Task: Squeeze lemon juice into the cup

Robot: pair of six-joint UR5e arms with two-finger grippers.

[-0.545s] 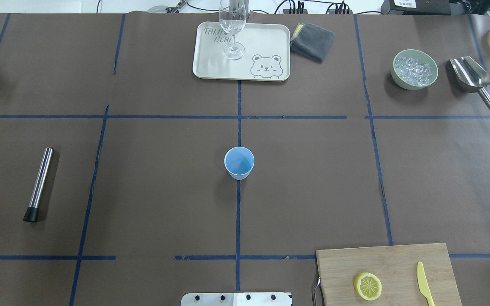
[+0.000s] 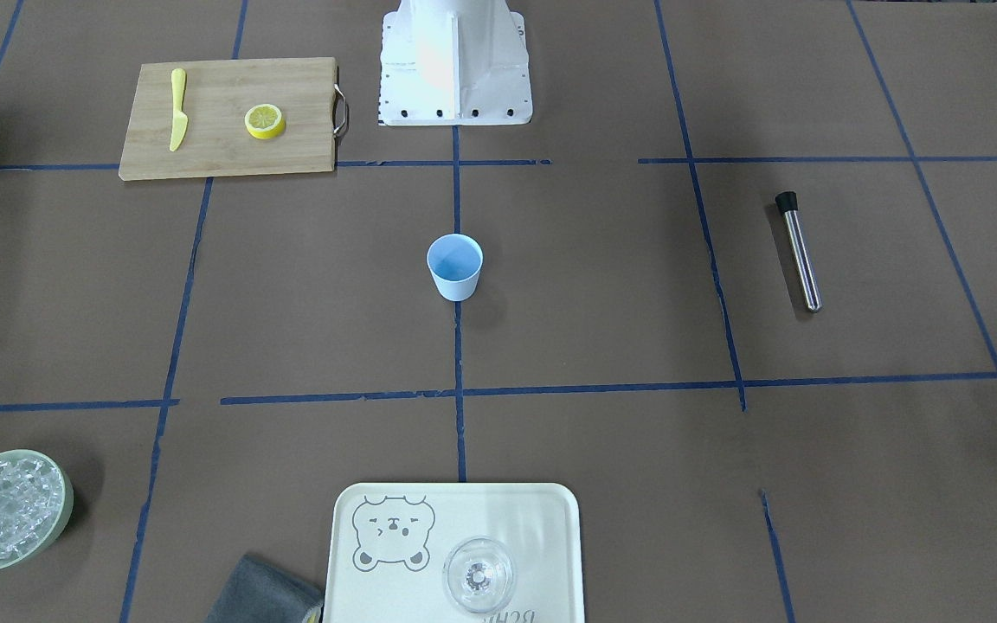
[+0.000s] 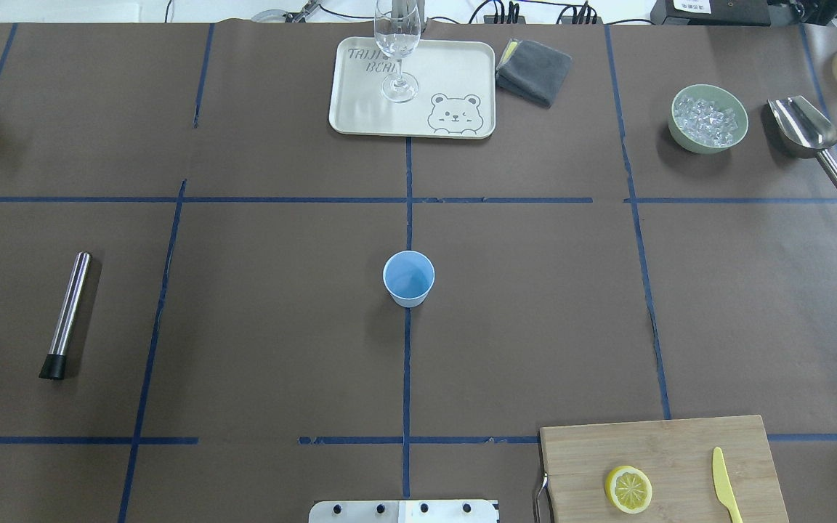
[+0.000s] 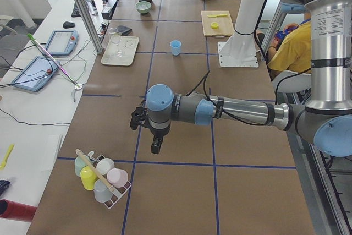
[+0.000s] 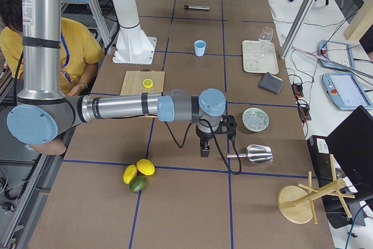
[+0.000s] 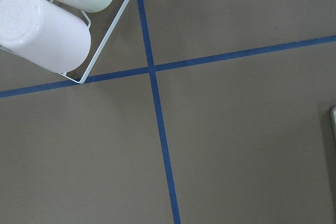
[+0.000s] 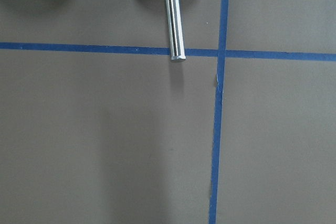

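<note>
The light-blue cup (image 3: 408, 278) stands upright in the middle of the table, also in the front view (image 2: 454, 266). A lemon half (image 3: 628, 489) lies cut face up on the wooden cutting board (image 3: 607, 443) at the near right, next to a yellow knife (image 3: 725, 494). My left gripper (image 4: 157, 147) shows only in the exterior left view, far off to the table's left, near a cup rack (image 4: 102, 177). My right gripper (image 5: 204, 150) shows only in the exterior right view, by the scoop (image 5: 253, 154). I cannot tell whether either is open or shut.
A tray (image 3: 447, 73) with a wine glass (image 3: 398, 51) sits at the far centre, a grey cloth (image 3: 533, 70) beside it. A green bowl of ice (image 3: 708, 118) is far right. A steel rod (image 3: 66, 314) lies at left. Whole lemons and a lime (image 5: 140, 170) lie near the right arm.
</note>
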